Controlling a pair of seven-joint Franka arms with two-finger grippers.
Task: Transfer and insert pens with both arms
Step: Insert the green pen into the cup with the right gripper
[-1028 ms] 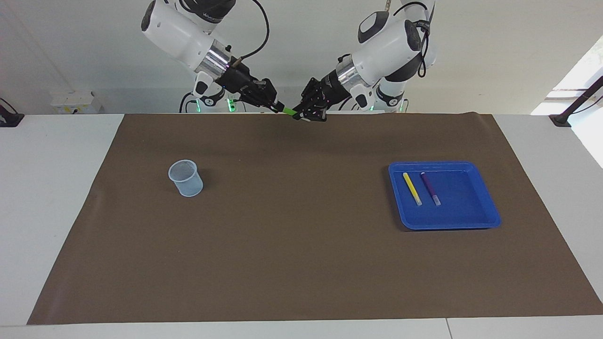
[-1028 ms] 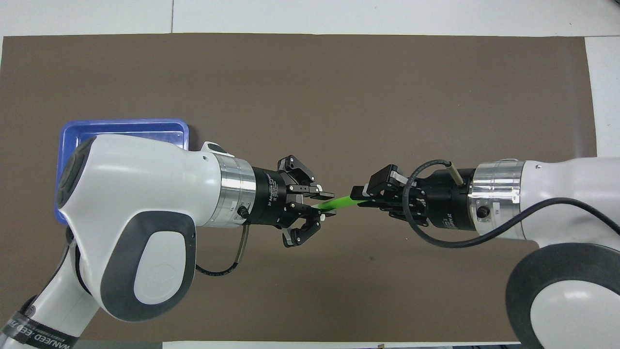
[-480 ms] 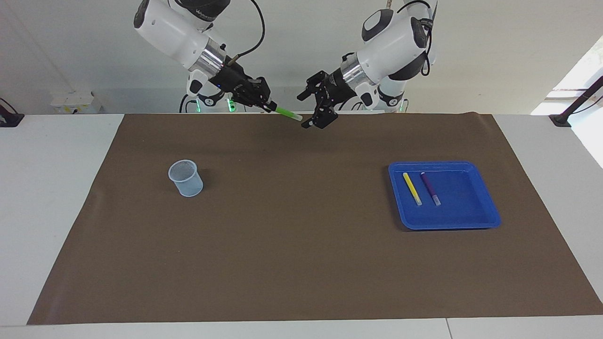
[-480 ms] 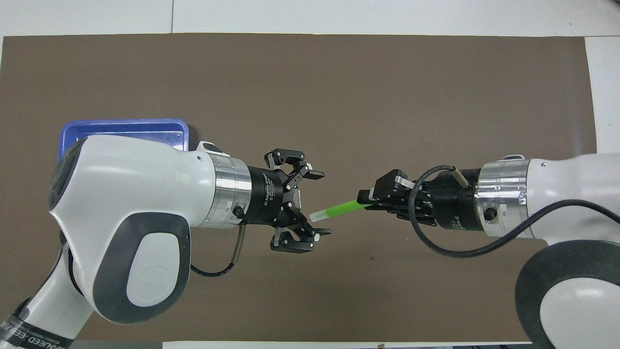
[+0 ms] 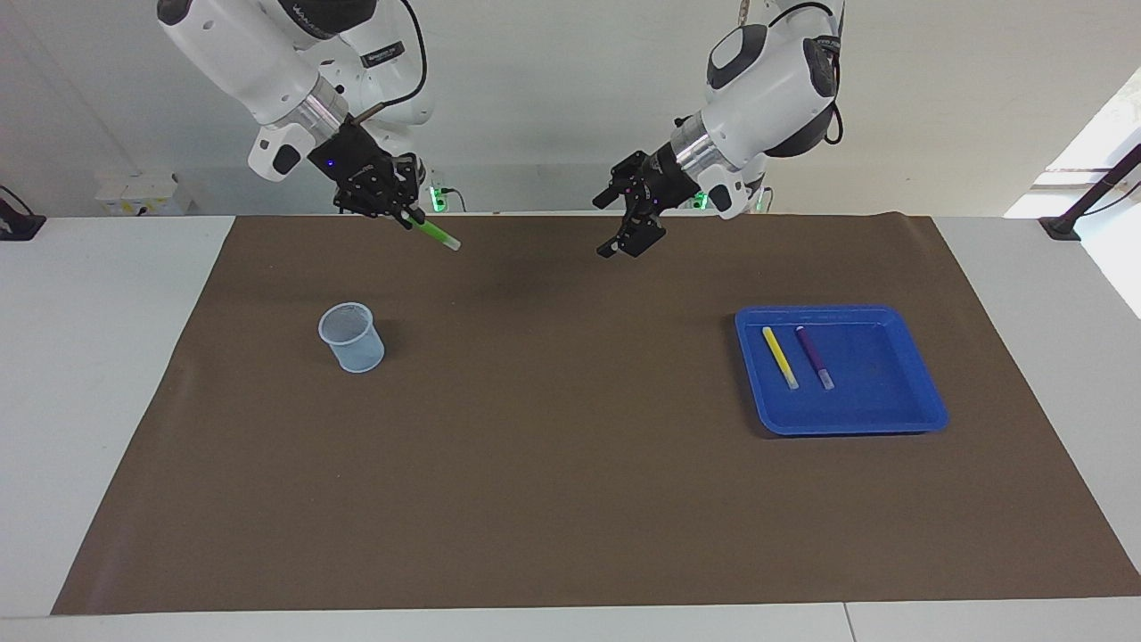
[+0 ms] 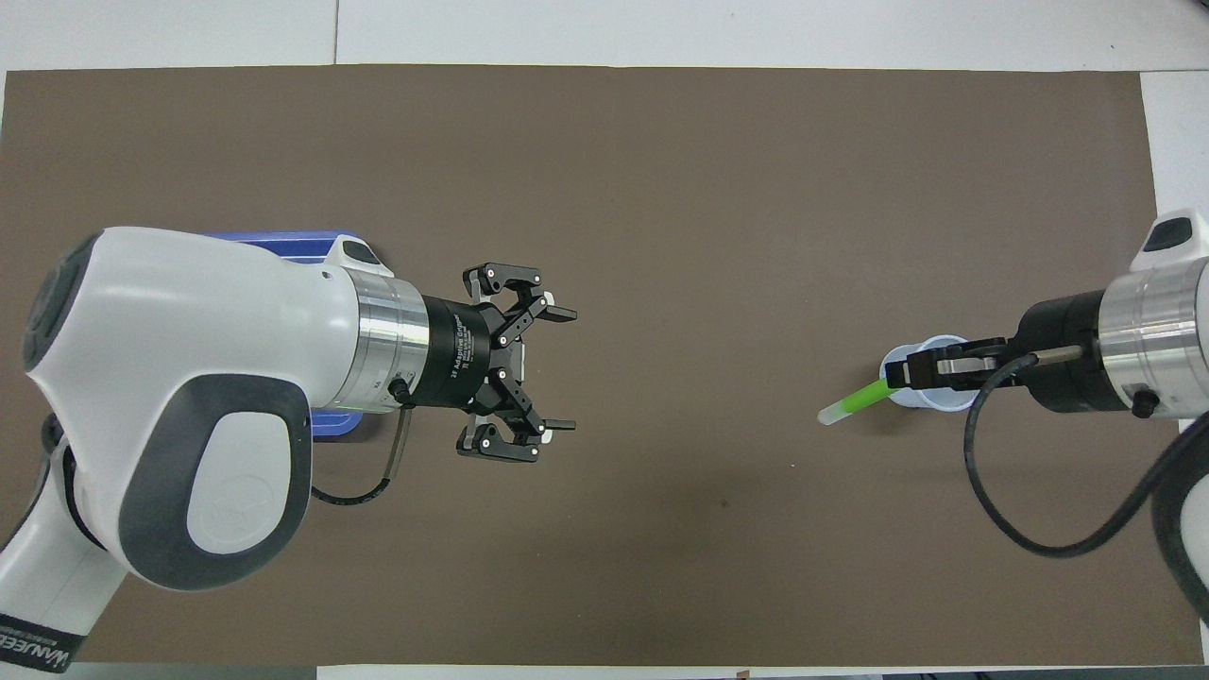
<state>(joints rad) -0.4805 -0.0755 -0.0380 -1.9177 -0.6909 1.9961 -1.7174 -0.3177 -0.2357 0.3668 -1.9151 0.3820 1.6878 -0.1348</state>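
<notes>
My right gripper is shut on the green pen, which slants down with its pale cap end free. In the overhead view the right gripper and the green pen overlap the clear cup. The facing view shows them high above the mat, well clear of the cup. My left gripper hangs open and empty over the middle of the mat, its jaws spread wide in the overhead view. The yellow pen and the purple pen lie side by side in the blue tray.
A brown mat covers most of the white table. The cup stands toward the right arm's end, the tray toward the left arm's end. In the overhead view the left arm hides most of the tray.
The left gripper opened and let go of the green pen, then drew back toward the tray's end. The right arm carried the pen away toward the cup.
</notes>
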